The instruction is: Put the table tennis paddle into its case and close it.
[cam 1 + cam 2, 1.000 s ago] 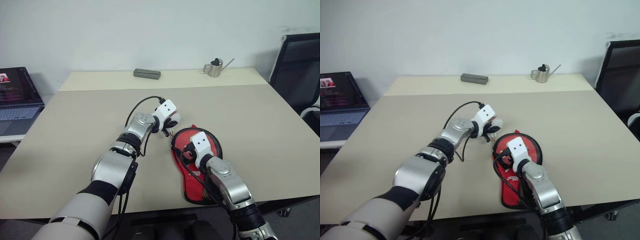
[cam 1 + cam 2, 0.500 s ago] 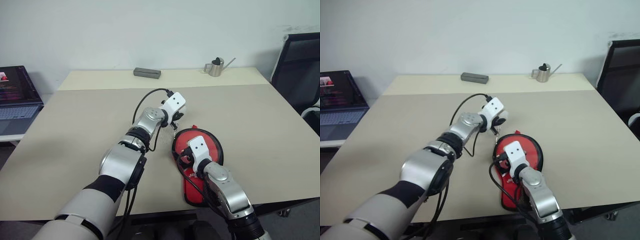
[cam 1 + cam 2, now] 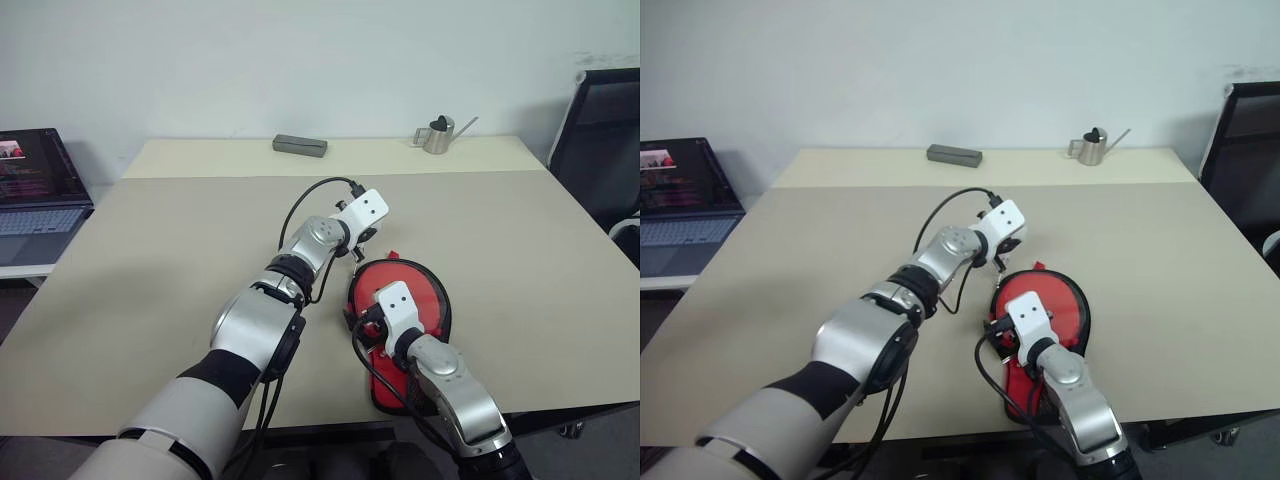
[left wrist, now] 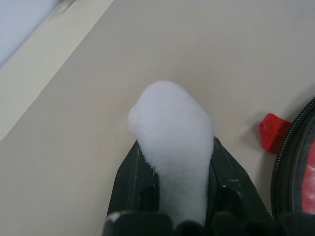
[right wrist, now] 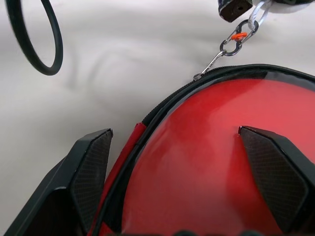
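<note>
The case (image 3: 428,296) lies flat on the table (image 3: 160,260) near the front edge, red face up with a black zipped rim. My left gripper (image 3: 358,246) is at the case's far rim, shut on the white pom-pom (image 4: 172,132). A small metal clip chain (image 5: 231,44) links the pom-pom to the zipper. A red tab (image 4: 273,132) sticks out of the rim beside it. My right gripper (image 5: 174,132) stands open over the case's near half, one finger past its edge and one on the red face. The paddle is hidden.
A grey block (image 3: 300,146) and a small metal watering can (image 3: 437,134) stand at the table's far edge. An open laptop (image 3: 35,190) sits on a side table to the left. A black chair (image 3: 600,130) is at the right.
My left gripper has carried the pom-pom to the right along the case's far rim. My right arm has drawn back a little toward me.
</note>
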Controlling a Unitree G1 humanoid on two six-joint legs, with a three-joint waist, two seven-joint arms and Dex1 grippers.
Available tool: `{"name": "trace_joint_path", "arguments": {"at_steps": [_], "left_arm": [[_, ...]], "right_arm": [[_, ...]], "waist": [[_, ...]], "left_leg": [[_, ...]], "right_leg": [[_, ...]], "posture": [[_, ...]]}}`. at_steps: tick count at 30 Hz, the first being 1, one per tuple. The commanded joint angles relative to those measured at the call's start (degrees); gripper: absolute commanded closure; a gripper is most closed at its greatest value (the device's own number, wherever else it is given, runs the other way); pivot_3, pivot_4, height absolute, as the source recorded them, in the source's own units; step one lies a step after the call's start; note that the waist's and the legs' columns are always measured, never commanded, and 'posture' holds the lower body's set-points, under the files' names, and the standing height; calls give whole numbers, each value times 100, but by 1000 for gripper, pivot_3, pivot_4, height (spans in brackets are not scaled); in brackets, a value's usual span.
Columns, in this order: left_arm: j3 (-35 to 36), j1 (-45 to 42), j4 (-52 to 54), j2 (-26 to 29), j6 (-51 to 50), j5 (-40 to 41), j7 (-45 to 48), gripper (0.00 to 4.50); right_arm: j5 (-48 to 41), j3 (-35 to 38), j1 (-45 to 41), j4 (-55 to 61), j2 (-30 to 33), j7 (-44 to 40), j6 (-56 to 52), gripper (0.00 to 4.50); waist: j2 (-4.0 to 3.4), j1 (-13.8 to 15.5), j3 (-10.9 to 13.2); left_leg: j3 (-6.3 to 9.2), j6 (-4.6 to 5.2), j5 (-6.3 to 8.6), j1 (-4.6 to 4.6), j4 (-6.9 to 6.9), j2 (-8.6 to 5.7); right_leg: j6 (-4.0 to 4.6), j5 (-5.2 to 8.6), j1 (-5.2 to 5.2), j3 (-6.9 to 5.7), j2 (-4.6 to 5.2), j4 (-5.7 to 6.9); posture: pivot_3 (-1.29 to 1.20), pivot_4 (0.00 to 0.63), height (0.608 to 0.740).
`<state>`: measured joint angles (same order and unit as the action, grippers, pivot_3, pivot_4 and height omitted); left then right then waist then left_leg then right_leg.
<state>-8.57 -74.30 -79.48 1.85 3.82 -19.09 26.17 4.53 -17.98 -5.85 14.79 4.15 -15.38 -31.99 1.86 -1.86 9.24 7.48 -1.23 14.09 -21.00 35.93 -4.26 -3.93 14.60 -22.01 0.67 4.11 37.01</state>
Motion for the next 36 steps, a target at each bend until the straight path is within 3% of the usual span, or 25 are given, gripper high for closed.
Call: {"name": "trace_joint_path", "arguments": {"at_steps": [1, 8, 19, 29, 30, 36], "left_arm": [[-6, -169, 58, -50, -2, -87, -150, 3827], [-42, -84, 57, -99, 3, -176, -45, 3827], [35, -53, 64, -119, 7, -147, 10, 3828], [137, -39, 65, -110, -66, -56, 124, 3828], [178, -49, 67, -107, -84, -23, 140, 3094], [182, -72, 70, -93, -53, -69, 96, 973]], "right_arm": [[-27, -212, 413, -464, 57, -42, -604, 0], [-16, -160, 322, -541, 18, 4, -571, 0], [43, 501, 48, -795, 53, 524, -154, 0], [-35, 528, 26, -834, 45, 532, -164, 0], [-45, 522, 20, -840, 43, 536, -162, 0], [-89, 497, -51, -896, 33, 553, -152, 0]], "waist": [[0, 3, 0], [1, 5, 0], [1, 15, 0], [2, 31, 0], [2, 31, 0], [2, 30, 0]], "left_leg": [[0, 0, 2, -1, 0, 0], [0, -1, 6, -1, 0, -1], [1, -1, 5, 1, 10, -3], [5, 6, -4, 13, 16, -5], [5, 6, -4, 13, 16, -4], [6, 6, -5, 13, 16, -4]], "right_leg": [[-3, 2, 0, 0, 0, 0], [-9, 6, 0, 0, 2, -1], [-9, 5, 7, -1, 4, 1], [-14, 2, 33, -12, 11, -1], [-14, 2, 33, -12, 11, -1], [-14, 2, 33, -12, 12, -1]], "posture": [[0, 150, 740], [0, 150, 740], [0, 150, 740], [0, 150, 740], [0, 150, 740], [0, 150, 740]]}}
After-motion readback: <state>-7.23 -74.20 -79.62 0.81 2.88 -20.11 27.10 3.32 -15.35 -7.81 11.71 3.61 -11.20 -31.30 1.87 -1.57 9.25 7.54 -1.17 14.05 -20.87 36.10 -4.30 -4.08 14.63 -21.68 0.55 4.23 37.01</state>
